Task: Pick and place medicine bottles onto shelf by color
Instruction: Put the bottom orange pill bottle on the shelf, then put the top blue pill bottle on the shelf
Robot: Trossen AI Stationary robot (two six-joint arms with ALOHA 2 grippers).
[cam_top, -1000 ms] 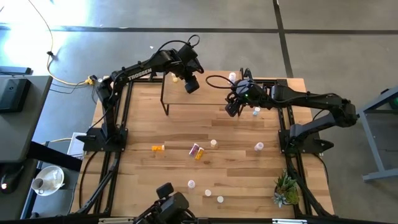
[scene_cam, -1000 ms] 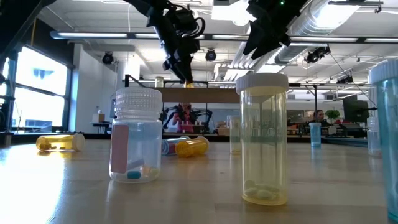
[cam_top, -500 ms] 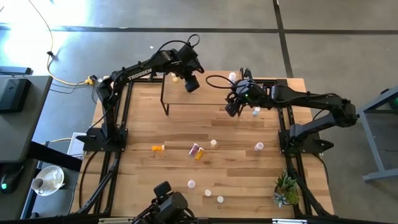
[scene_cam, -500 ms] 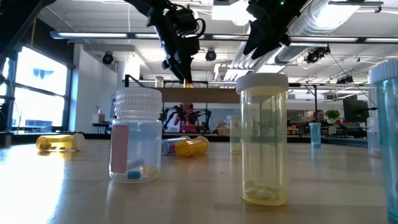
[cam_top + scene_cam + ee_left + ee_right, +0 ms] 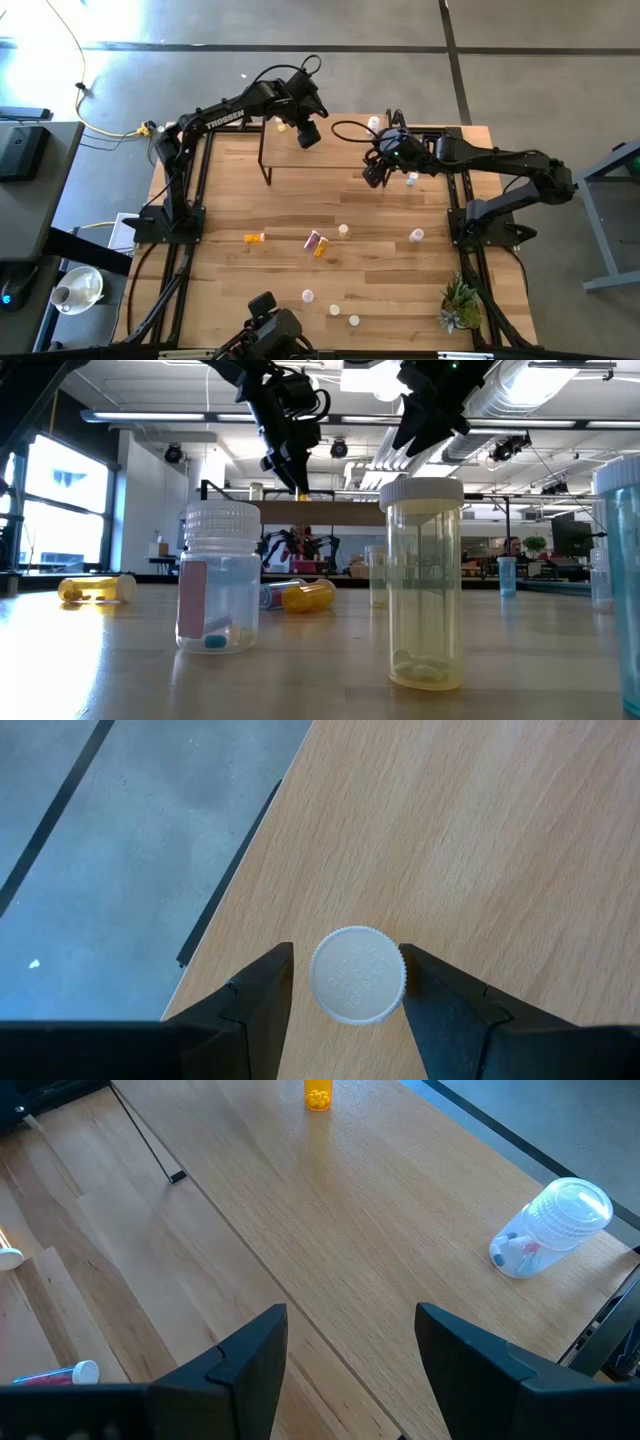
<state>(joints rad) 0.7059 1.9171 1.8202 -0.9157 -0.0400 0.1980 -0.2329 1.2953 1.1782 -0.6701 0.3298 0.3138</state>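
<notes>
Light-wood shelf [image 5: 330, 150] already carries a white-capped bottle [image 5: 357, 974], left gripper [image 5: 345, 990] parted beside it; right gripper [image 5: 350, 1355] hovers spread wide. Many bottles on the table [image 5: 230, 290] remain unsorted.

A clear bottle [image 5: 217, 579] with a ribbed cap stands upright on the tabletop [image 5: 120, 660], holding a few small pills (one blue) at its bottom. To its right and closer to the camera stands a taller yellowish bottle [image 5: 424, 582] with a white cap. Well behind the clear bottle, a yellow bottle [image 5: 96, 589] lies on its side to the left, and another [image 5: 305, 595] lies to the right. The shelf [image 5: 320, 512] spans behind it, two dark arms hanging above.
</notes>
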